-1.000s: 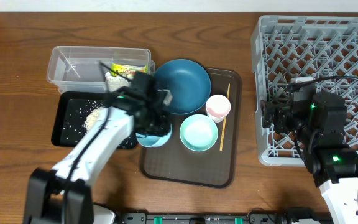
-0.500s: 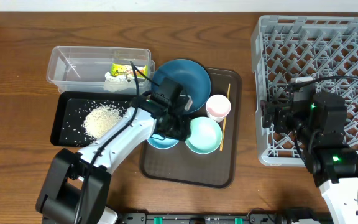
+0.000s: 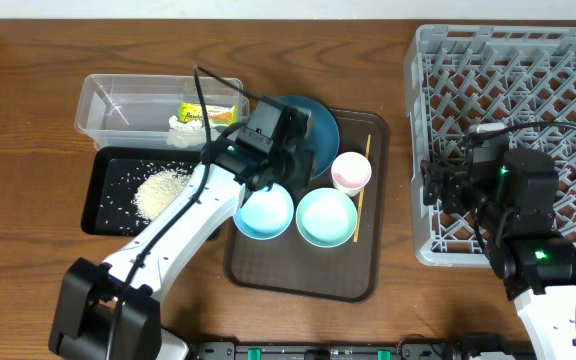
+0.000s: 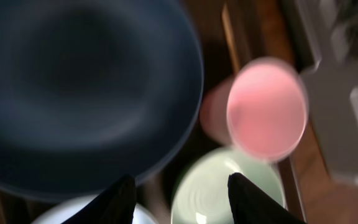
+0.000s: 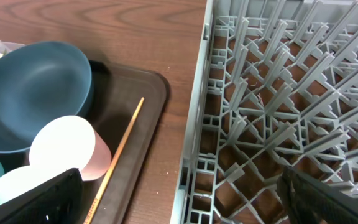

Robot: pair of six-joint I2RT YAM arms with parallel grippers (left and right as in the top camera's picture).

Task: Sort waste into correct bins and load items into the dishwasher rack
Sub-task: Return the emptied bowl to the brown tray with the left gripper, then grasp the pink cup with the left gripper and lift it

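At the left pincer (image 4: 180, 180), the two dark fingers stand apart with nothing between them; the pincer is empty. It hangs over the near edge of one dark blue plate (image 3: 316, 125). Below it in the left wrist view lie that plate, one pink cup (image 4: 266, 109) and one mint-green bowl (image 4: 229, 186).

On one brown tray (image 3: 308, 280) rest the following:
- the plate, at the far side;
- the cup, upright just right of the plate;
- one light blue bowl (image 3: 265, 213) and the mint-green bowl, side by side at the near side;
- one thin wooden chopstick (image 3: 362, 195) along the right edge; whether a second one lies with it cannot be told.

Left of the tray, one clear tub (image 3: 118, 105) holds one white tissue (image 3: 181, 126) and one yellow-green wrapper (image 3: 206, 110). One black tray (image 3: 103, 180) just in front of it holds one heap of rice (image 3: 160, 190) with loose grains around it.

The right pincer (image 5: 179, 186) is spread wide and empty, at the left wall of one grey rack (image 3: 528, 70) on the counter (image 3: 28, 100).
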